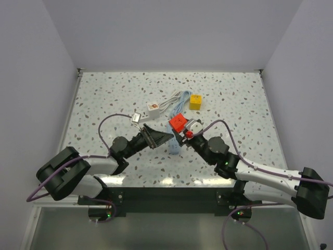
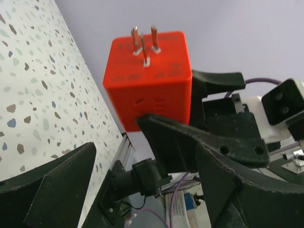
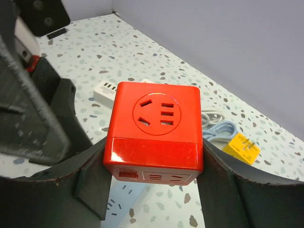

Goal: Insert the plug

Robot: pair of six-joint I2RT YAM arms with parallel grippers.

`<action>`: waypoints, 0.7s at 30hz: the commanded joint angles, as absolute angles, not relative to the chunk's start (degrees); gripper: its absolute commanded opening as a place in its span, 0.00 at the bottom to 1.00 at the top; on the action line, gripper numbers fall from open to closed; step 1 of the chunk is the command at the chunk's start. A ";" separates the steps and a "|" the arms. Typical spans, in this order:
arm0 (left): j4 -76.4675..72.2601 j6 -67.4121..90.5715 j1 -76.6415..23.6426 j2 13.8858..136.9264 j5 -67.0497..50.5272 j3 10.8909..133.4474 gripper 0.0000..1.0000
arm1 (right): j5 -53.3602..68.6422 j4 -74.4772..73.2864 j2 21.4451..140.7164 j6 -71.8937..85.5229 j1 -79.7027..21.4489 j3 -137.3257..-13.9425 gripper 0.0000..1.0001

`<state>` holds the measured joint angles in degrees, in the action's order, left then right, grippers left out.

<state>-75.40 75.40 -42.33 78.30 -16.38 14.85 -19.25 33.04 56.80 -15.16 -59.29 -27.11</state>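
The red plug cube (image 1: 177,123) hangs over the table's middle, pinched low by the right gripper (image 3: 154,159) alone, the left gripper (image 1: 164,136) spread at its eight o'clock, so that shallow grip may let it twist, skewing the prongs (image 2: 144,42).

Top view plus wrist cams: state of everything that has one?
red cube plug: held off the table, prongs bare, not inserted
right hand: shut on red cube plug
left hand: open, holding nothing
pale blue strip: lying on the table
yellow cube: resting on the table
white adapter: plugged into the white power strip
cable: loosely coiled
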 commanded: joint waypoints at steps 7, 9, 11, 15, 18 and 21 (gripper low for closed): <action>-94.04 71.02 -37.99 78.05 -22.33 12.58 0.98 | -25.84 22.44 53.88 -10.38 -58.27 -35.48 0.00; -96.05 70.84 -35.78 76.91 -22.94 9.07 0.98 | -24.70 17.25 55.10 -8.72 -56.61 -38.57 0.00; -96.15 69.62 -31.74 75.59 -23.55 5.39 0.98 | -21.55 6.80 56.68 -6.17 -51.98 -45.24 0.00; -83.62 62.07 -28.48 68.84 -24.69 4.39 0.98 | -4.19 -7.71 64.74 -0.44 -42.03 -56.40 0.00; -68.33 49.97 -28.30 63.31 -25.75 7.64 0.98 | 2.69 -21.31 72.38 2.02 -38.77 -68.77 0.00; -55.41 41.09 -28.21 57.51 -24.88 10.10 1.00 | 10.34 -29.58 77.59 2.64 -36.31 -76.60 0.00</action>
